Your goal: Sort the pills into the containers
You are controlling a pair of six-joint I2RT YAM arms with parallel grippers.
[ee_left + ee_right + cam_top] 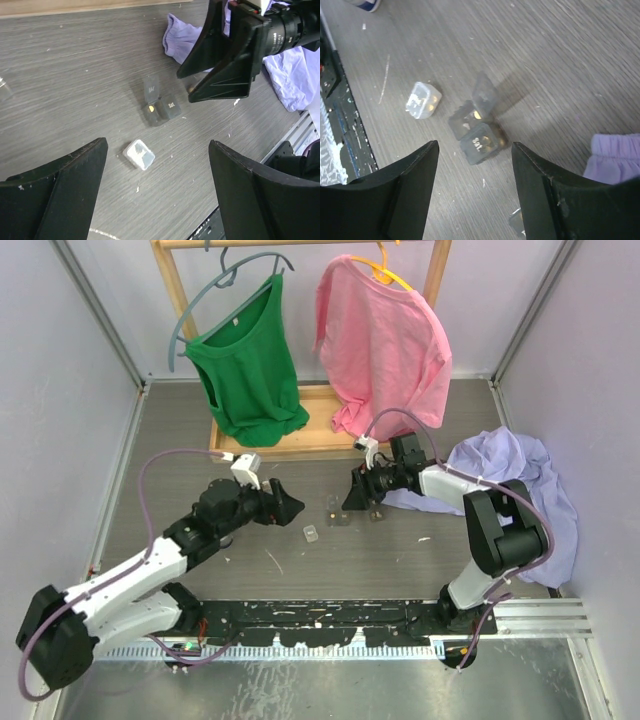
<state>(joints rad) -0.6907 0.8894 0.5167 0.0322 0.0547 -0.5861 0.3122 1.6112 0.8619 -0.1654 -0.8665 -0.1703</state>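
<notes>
Several tiny containers lay on the grey table [180, 440] btwn the arms. Going L to R: the left gripper [290, 498] hung w/ fingers spread wide and nothing in them, then came a clear tub [139, 154], contents unclear, then a dark pair [160, 107] near it. One of that pair had its lid [151, 86] flipped up w/ a small yellow pill [151, 108] inside, and the neighbour tub [171, 106] was shut w/ pale lettering on top. The right gripper [352, 496] hovered near the pair, jaws apart and gripping nothing, w/ a purple cloth [520, 465] beyond it.
</notes>
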